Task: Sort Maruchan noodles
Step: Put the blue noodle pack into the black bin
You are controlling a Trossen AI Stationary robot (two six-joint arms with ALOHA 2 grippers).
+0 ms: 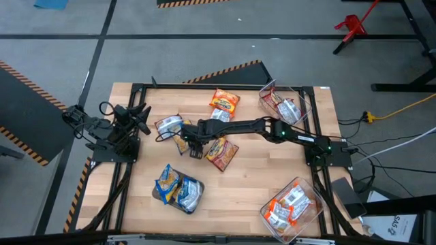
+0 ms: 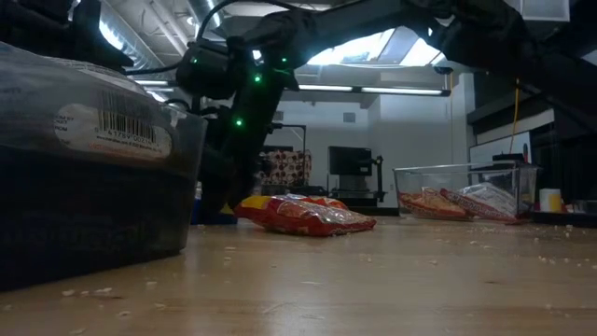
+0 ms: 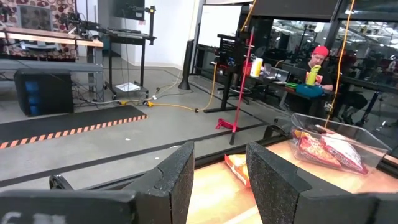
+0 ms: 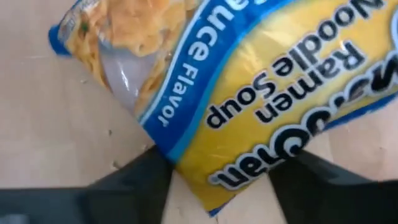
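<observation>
Packet: blue-and-yellow crinkly plastic ramen packet (image 4: 249,93) lies flat on the wooden table (image 1: 245,197), straddled by the right gripper's fingers.
Right gripper (image 4: 217,171): down at table centre, spread wide, gripping nothing.
Left gripper (image 3: 221,180): parked at the table's left edge, parted, empty.

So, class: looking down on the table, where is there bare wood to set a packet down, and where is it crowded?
Bare wood: between the blue-yellow packets and the near clear bin, and between the two bins, by the far bin. Crowded: mid-table, where the right gripper straddles a blue-yellow packet beside the orange-red packets.
</observation>
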